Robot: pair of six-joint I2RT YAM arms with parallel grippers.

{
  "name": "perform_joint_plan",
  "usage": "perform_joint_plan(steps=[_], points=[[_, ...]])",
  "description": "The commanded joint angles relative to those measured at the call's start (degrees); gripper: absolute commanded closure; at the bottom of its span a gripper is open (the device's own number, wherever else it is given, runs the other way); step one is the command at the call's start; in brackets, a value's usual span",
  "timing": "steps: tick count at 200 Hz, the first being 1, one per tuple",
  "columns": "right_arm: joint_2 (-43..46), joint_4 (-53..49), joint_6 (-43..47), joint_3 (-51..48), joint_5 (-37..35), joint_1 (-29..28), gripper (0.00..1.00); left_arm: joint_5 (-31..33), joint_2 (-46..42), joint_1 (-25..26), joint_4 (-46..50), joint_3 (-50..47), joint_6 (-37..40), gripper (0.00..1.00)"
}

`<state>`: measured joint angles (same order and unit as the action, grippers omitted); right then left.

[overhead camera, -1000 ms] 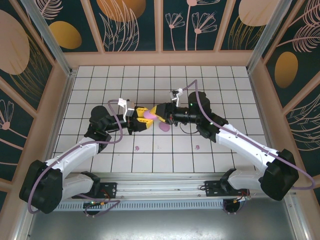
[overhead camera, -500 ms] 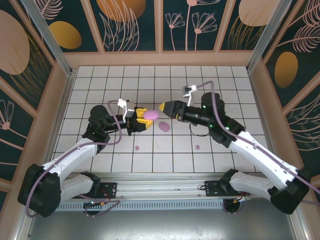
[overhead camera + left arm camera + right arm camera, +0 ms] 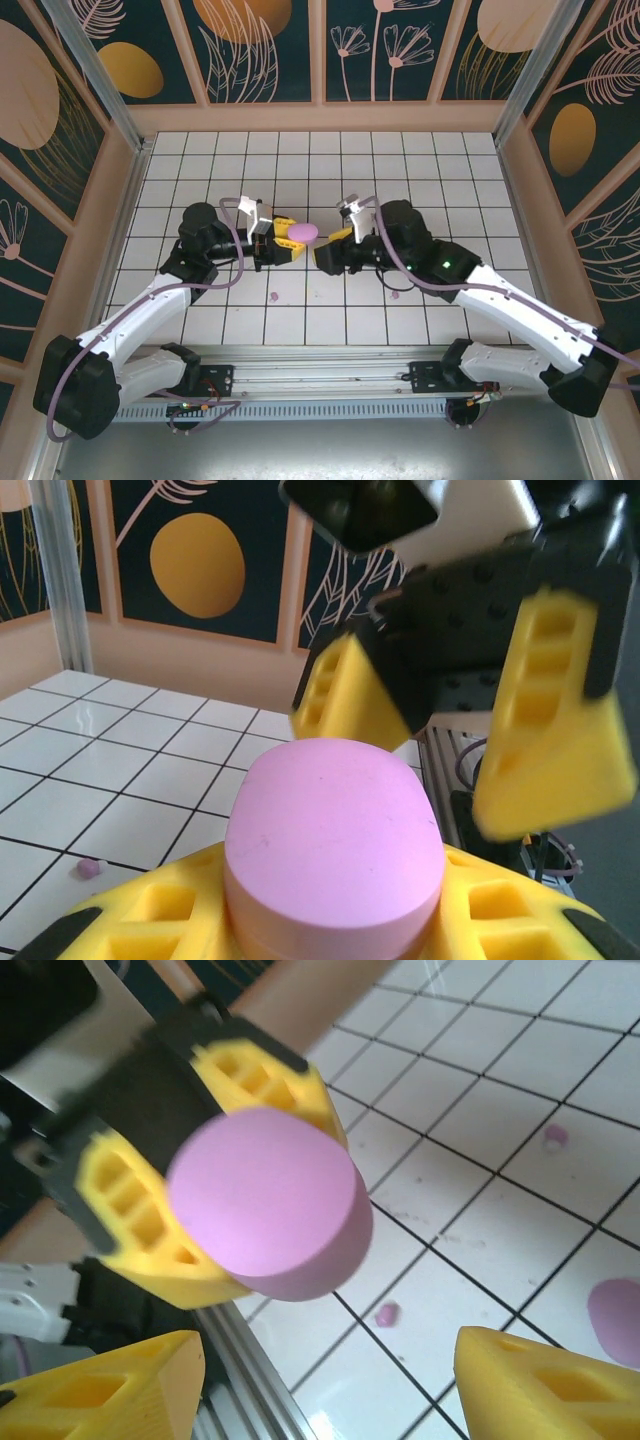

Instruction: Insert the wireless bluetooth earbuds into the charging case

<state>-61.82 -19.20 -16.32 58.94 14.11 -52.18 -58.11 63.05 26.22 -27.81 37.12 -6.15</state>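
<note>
Bright, even overhead light leaves soft glare on the tiled floor (image 3: 90, 720). In the 2 wrist views, the opposite gripper's yellow fingers (image 3: 545, 740) blur.

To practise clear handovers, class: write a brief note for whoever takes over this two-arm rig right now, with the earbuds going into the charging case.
Left gripper: shut on a pink-purple oval plastic case piece, held above the white tiled table.
Right gripper: open, empty, facing that piece.
Second pink-purple oval lies on the tiles.
Two tiny pink-purple plastic earbuds lie loose nearer the arm bases, the other here.
Done: case piece lifted.
Left: pick up the earbuds and seat them; none seen inserted.
</note>
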Motion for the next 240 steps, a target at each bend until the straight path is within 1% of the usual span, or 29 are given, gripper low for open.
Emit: perform_joint_plan(steps=[1, 45, 111, 140, 168, 209, 240], points=[[-0.48, -0.57, 5.4, 2.18, 0.2, -0.38, 0.31, -2.04, 0.15, 0.15, 0.57, 1.96, 0.62, 0.89], [-1.92, 0.2, 5.24, 3.69, -3.73, -0.38, 0.3, -3.19, 0.06, 0.15, 1.62, 2.78, 0.78, 0.89], [-1.45, 3.04, 3.79, 4.17, -0.37, -0.29, 0.31, -3.5, 0.51, 0.17, 2.41, 2.34, 1.51, 0.89], [-1.55, 3.44, 2.93, 4.17, -0.64, -0.02, 0.31, -3.81, 0.41, 0.16, 2.57, 2.38, 1.64, 0.89], [-1.79, 3.68, 1.5, 3.98, -1.03, 1.7, 0.32, -4.51, 0.41, 0.21, 2.82, 2.68, 1.59, 0.89], [-0.69, 6.76, -2.89, 2.03, 2.1, 6.18, 0.34, -4.7, 0.15, 0.28, 3.15, 1.93, 1.71, 0.89], [-0.45, 9.8, -5.25, 0.52, 3.12, 7.7, 0.34, -4.65, -1.08, 0.24, 1.08, 0.43, 0.81, 0.89]])
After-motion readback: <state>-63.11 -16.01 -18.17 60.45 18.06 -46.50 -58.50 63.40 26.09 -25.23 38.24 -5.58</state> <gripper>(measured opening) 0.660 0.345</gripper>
